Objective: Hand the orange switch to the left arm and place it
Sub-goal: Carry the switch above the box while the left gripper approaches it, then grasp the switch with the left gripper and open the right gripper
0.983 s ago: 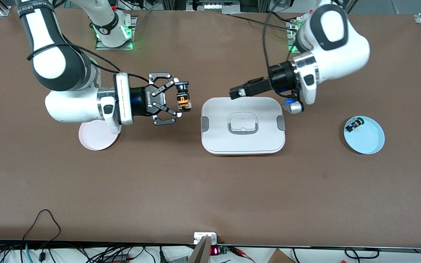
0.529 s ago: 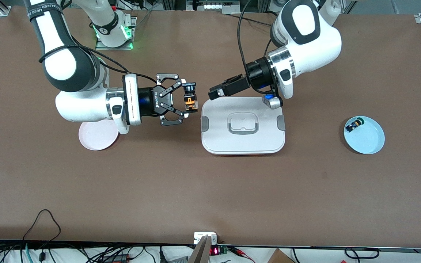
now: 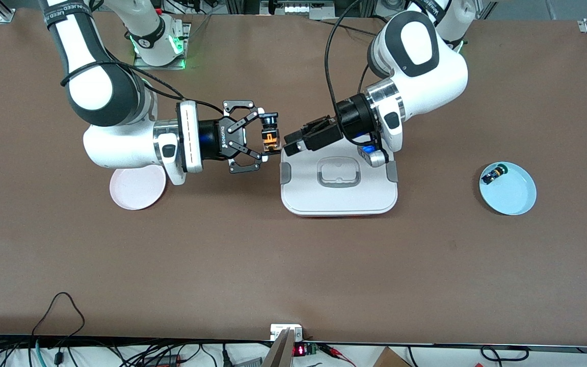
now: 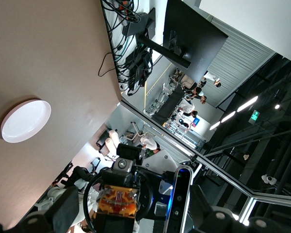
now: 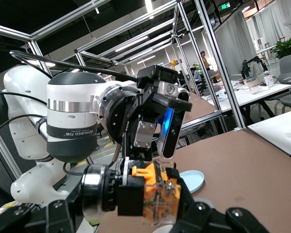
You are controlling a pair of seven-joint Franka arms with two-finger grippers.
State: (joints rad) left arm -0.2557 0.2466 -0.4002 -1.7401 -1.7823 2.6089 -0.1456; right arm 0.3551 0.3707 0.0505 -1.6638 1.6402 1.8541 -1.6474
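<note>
My right gripper is shut on the orange switch and holds it in the air just off the end of the white box that faces the right arm. In the right wrist view the switch sits between the gripper's fingers, black body to one side, orange base block to the other. My left gripper reaches over the box's corner, its tip almost at the switch. In the left wrist view its fingers stand wide apart, open, with the switch between and ahead of them.
A pink plate lies under the right arm's wrist. A light blue plate toward the left arm's end holds a small blue-and-black switch. Cables run along the table edge nearest the front camera.
My left gripper has moved a little way over the box toward the switch. My right gripper has carried the switch a little toward the box.
</note>
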